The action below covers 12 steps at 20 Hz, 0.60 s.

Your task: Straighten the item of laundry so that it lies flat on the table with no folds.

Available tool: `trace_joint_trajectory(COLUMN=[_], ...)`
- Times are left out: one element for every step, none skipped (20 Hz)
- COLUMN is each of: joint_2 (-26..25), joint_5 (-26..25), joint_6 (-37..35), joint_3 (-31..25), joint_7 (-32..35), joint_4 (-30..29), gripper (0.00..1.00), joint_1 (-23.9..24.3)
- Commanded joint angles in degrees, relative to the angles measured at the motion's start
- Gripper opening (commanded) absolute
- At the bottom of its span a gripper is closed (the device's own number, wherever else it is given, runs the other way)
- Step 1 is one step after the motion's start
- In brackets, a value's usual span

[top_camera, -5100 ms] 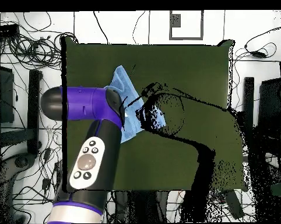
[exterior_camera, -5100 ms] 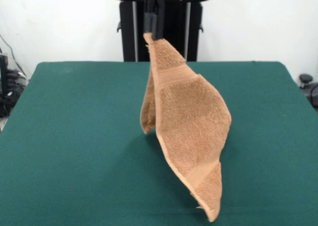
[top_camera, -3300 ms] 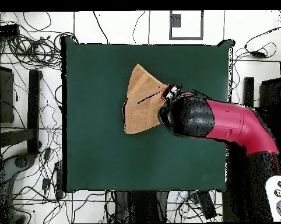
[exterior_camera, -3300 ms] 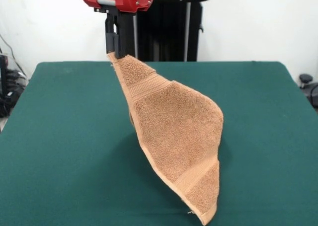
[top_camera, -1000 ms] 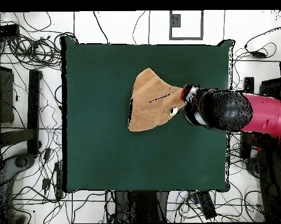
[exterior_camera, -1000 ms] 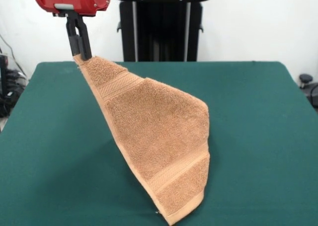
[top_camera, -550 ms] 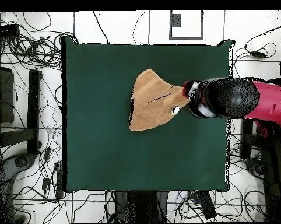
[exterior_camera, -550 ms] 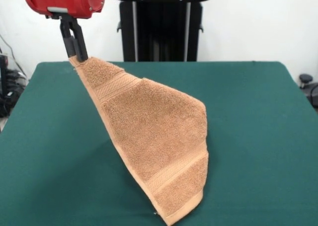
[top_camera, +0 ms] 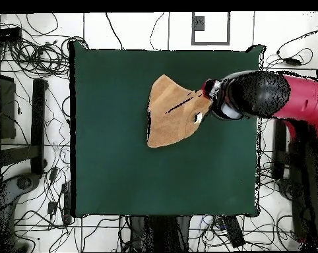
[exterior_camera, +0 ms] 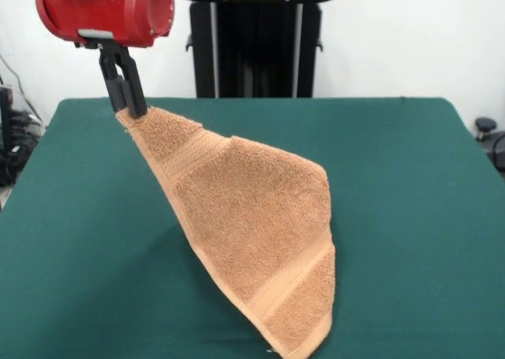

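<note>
The table [exterior_camera: 410,217], covered in dark green cloth, fills most of the front view and appears from overhead as a broad rectangle [top_camera: 109,132] ringed by cables on a pale floor.

The arm [exterior_camera: 106,12], red with a black end section, enters from the upper left of the front view; from overhead it reaches in from the right edge [top_camera: 293,99] and ends over the right part of the table.

The towel [exterior_camera: 252,225], light brown terry, hangs stretched on a slant. Its upper corner is raised well above the table at the left of the front view, and from there the cloth spreads downward and rightward to a lower corner at the near edge of the table, at the bottom of the picture. Whether that lower edge rests on the table or just clears it cannot be told. Two woven bands cross the cloth, one close under the raised corner, one near the lower corner. From overhead the towel [top_camera: 169,113] lies a little right of the table's middle, narrowing toward the arm.

The fingers [exterior_camera: 131,105], black and pointing down, are clenched on the towel's upper corner and carry it.
</note>
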State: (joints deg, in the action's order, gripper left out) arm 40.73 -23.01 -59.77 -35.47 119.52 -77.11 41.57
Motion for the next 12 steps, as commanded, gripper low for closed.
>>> trace_joint_trajectory(joint_2=[-1.28,-1.40,-1.30,-1.22,-1.13,-1.31,-1.30,-1.63,-1.69,-2.15,-2.28,-2.66], joint_5=[-2.44,-2.48,-2.50,-2.53,-2.56,-2.63,-2.65,-2.77,-2.80,-2.91,-2.89,-2.93], joint_6=[-5.55,-5.63,-5.51,-5.44,-5.37,-5.51,-5.52,-5.83,-5.98,-6.52,-6.94,-7.55], joint_3=[-2.95,-2.80,-2.72,-2.66,-2.59,-2.53,-2.48,-2.41,-2.38,-2.34,-2.38,-2.36], joint_7=[-15.09,-14.87,-14.77,-14.71,-14.64,-14.72,-14.78,-14.95,-15.11,-15.38,-15.72,-16.07], joint_4=[2.57,2.93,2.83,2.78,2.74,3.13,3.19,3.89,4.11,5.06,5.48,6.30], gripper=[0.00,0.00,0.00,0.00,0.00,0.00,0.00,0.00,0.00,0.00,0.00,0.00], joint_1=[-3.90,-4.23,-4.37,-4.47,-4.57,-4.71,-4.76,-4.93,-4.96,-5.14,-5.14,-5.25])
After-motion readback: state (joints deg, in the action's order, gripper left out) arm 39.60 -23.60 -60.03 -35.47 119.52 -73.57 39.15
